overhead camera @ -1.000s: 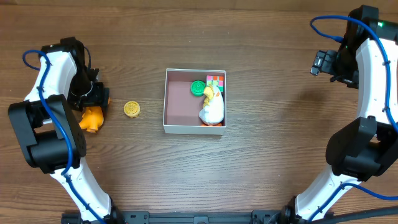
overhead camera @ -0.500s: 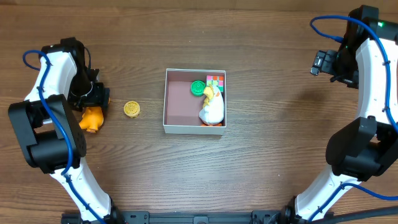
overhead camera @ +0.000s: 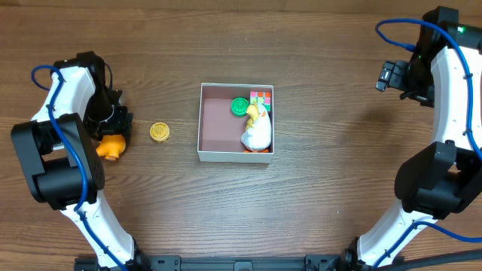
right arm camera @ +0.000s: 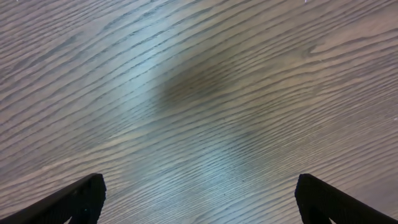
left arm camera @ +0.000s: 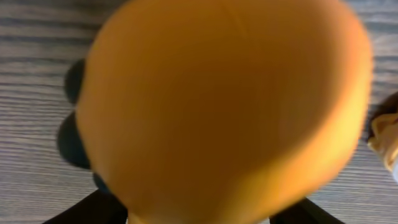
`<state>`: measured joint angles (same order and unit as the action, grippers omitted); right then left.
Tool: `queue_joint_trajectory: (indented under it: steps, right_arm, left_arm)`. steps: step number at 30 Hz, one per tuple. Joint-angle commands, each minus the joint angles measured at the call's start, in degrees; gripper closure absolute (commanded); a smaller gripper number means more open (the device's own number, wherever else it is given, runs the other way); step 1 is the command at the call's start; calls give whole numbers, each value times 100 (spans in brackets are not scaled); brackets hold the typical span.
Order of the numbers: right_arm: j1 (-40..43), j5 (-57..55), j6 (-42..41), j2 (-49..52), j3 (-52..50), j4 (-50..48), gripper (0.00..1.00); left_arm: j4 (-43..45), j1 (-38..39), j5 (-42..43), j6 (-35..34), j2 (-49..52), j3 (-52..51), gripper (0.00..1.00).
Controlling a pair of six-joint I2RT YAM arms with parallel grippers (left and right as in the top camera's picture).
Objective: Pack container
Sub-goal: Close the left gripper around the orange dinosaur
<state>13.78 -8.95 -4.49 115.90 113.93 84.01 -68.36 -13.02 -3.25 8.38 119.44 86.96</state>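
Overhead: the container (overhead camera: pixel 218 129) sits mid-table (overhead camera: pixel 316 196). A green disc (overhead camera: pixel 240 106), a chequered cube (overhead camera: pixel 261 97) and a white toy (overhead camera: pixel 257 133) crowd the side nearer the right arm. The left gripper (overhead camera: pixel 114 120) sits over an orange toy (overhead camera: pixel 111 148), partly hiding it. That toy, blurred, fills the left wrist view; only dark finger (left arm camera: pixel 81 211) stubs show, so the grip cannot be determined. The right gripper (right arm camera: pixel 199 199) is spread wide and empty above bare wood. A yellow disc (overhead camera: pixel 159 132) lies between the orange toy and the container.
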Motion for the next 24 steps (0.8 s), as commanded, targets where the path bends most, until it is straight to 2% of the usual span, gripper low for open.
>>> queue_joint_trajectory:
  steps: [1, 6, 10, 16, 18, 24]
  right_arm:
    - [-24, 4, -15, 11, -4, -22, 0]
    - [-20, 4, -17, 11, -4, -22, 0]
    - [-20, 4, -15, 11, -4, -22, 0]
    - [-20, 4, -15, 11, -4, -22, 0]
    - [-20, 4, -15, 11, -4, -22, 0]
    - [-20, 4, -15, 11, -4, -22, 0]
  left_arm:
    - [11, -11, -11, 107, 122, -76, 32]
    - [28, -11, -9, 105, 122, -76, 32]
    - [13, -11, 11, 103, 120, -48, 36]
    - [-107, -9, 188, 55, 120, 295, 47]
    - [-149, -9, 197, 37, 120, 413, 59]
    - [-341, -9, 343, 13, 120, 713, 57]
